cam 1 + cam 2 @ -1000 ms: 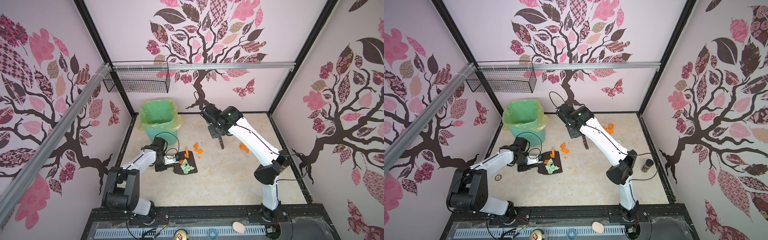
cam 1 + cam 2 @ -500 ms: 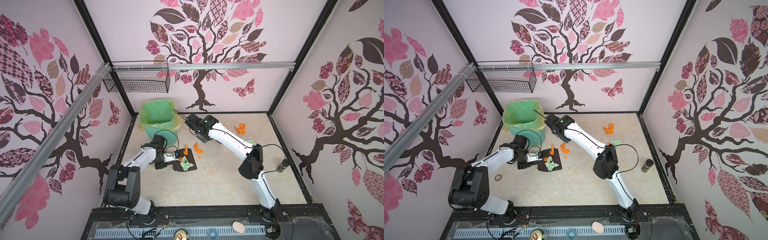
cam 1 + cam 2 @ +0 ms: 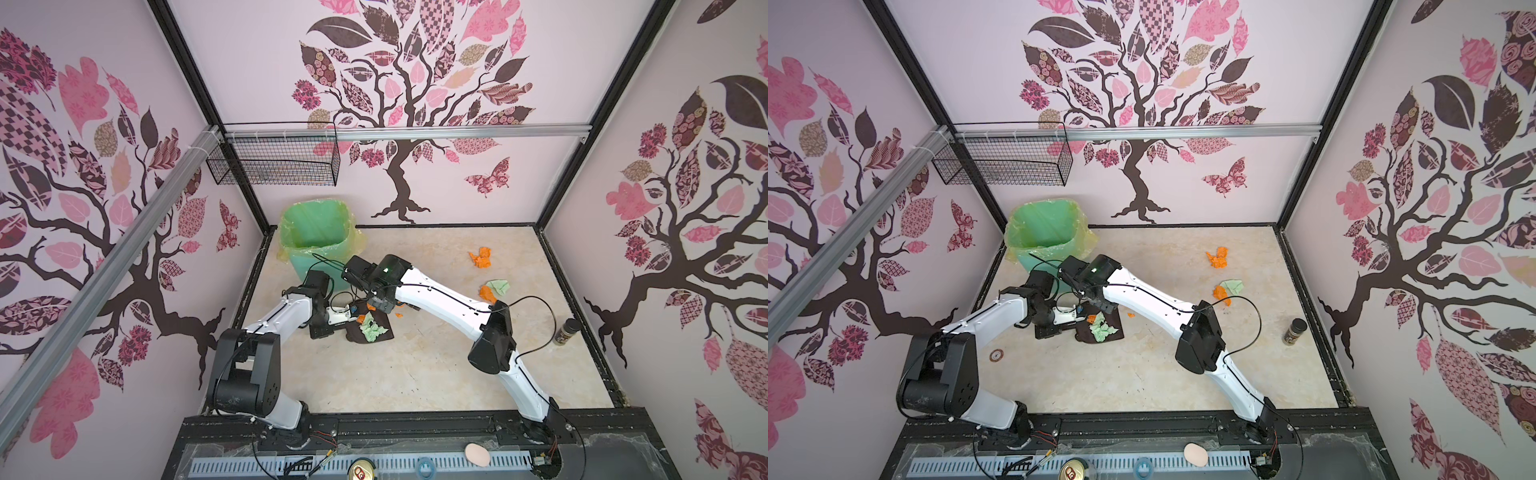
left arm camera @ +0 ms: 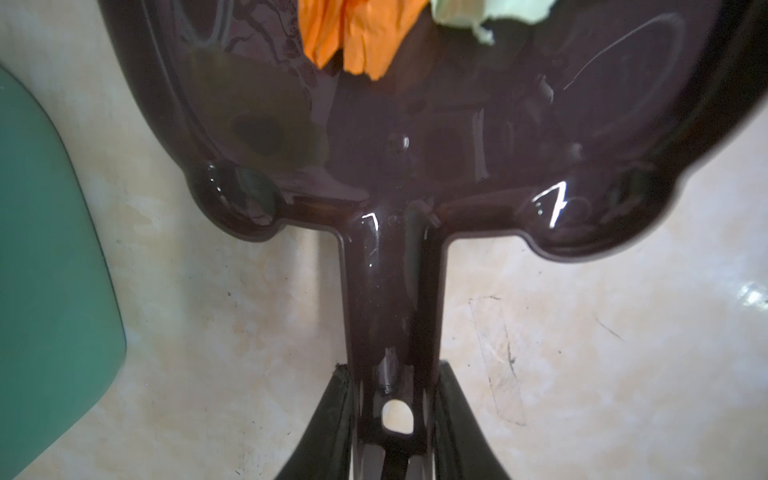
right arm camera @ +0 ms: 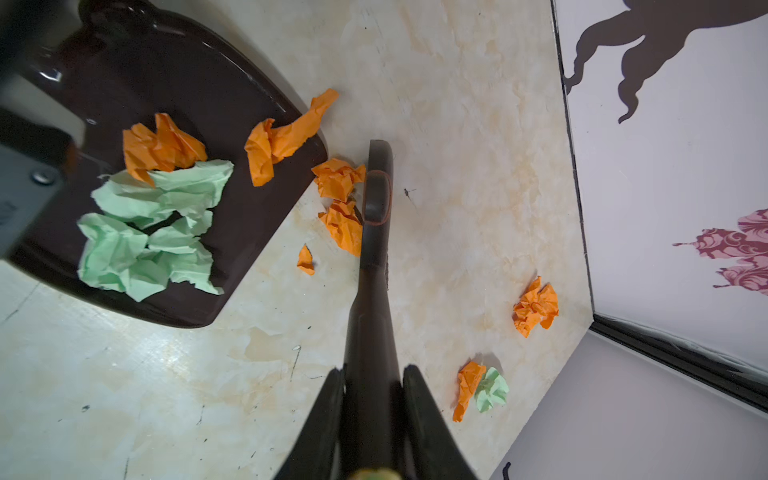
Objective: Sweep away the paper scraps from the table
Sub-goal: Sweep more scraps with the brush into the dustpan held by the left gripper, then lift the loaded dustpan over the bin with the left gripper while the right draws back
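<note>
We judge the sweep to be about halfway. The left jaws pinch the handle of the dark dustpan (image 4: 436, 124). It lies flat on the bench (image 3: 415, 374), at about 9 o'clock from the bench's middle in both top views. The green bin (image 3: 316, 245) stands near it, at 10 to 11 o'clock. The right jaws are pressed together on the handle of the brush (image 5: 371, 316), whose head stands at the pan's open lip.

Done so far: several paper scraps (image 5: 145, 232), pale green wads and an orange one, lie inside the pan. An orange strip (image 5: 291, 133) lies across the lip, half in and half out.

Left to do: two orange wads (image 5: 338, 180) and a small orange bit sit on the bench between the lip and the brush head. The wads are touching the head or just beside it. We expect a short push toward the pan would take them in. Well apart from these, an orange cluster (image 3: 481, 257) lies at about 1 o'clock. An orange-and-green pair (image 3: 494, 289) lies at about 2 o'clock, toward the right wall. Both would need a longer reach. We can see no scraps in the bin, so emptying the pan is also ahead.
</note>
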Tool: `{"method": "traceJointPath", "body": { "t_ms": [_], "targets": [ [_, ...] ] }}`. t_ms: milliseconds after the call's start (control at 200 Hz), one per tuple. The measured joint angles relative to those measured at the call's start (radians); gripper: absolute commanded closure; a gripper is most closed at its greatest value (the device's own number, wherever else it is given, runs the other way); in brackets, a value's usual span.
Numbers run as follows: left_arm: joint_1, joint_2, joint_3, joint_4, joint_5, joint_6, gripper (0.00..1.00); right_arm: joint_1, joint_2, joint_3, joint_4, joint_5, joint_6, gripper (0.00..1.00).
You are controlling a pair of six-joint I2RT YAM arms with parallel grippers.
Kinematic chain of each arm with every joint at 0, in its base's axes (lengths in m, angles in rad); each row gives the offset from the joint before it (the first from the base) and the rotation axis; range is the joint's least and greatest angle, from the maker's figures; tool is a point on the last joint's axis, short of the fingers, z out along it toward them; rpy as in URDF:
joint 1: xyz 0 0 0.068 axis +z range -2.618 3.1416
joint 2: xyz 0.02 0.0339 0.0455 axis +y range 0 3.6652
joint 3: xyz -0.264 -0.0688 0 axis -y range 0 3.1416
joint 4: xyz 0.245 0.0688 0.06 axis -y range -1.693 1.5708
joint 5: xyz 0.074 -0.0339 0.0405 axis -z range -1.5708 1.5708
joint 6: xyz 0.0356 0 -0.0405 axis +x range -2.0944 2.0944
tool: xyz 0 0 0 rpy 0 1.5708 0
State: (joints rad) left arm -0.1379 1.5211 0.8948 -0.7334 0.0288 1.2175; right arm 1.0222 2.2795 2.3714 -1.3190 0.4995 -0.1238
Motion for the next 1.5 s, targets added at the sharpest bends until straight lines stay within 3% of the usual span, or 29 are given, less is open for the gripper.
{"method": "traceJointPath", "body": {
  "t_ms": [415,700,945,1190,1501],
  "targets": [
    [0.000,0.000,0.000,-0.001,0.004,-0.011,1.00,0.050,-0.001,0.166,-0.092,-0.190,0.169,1.00],
    [0.000,0.000,0.000,-0.003,0.011,-0.014,1.00,0.051,-0.031,0.174,-0.110,-0.220,0.307,1.00],
    [0.000,-0.006,0.000,-0.003,0.029,-0.018,1.00,0.052,-0.198,0.171,-0.113,-0.195,0.421,1.00],
    [0.019,-0.049,-0.001,-0.013,0.036,-0.011,1.00,0.056,-0.409,0.038,-0.117,-0.109,0.485,1.00],
    [0.074,-0.212,-0.001,-0.091,0.089,0.023,1.00,0.053,-0.532,-0.259,-0.076,-0.056,0.530,1.00]
  ]
}}
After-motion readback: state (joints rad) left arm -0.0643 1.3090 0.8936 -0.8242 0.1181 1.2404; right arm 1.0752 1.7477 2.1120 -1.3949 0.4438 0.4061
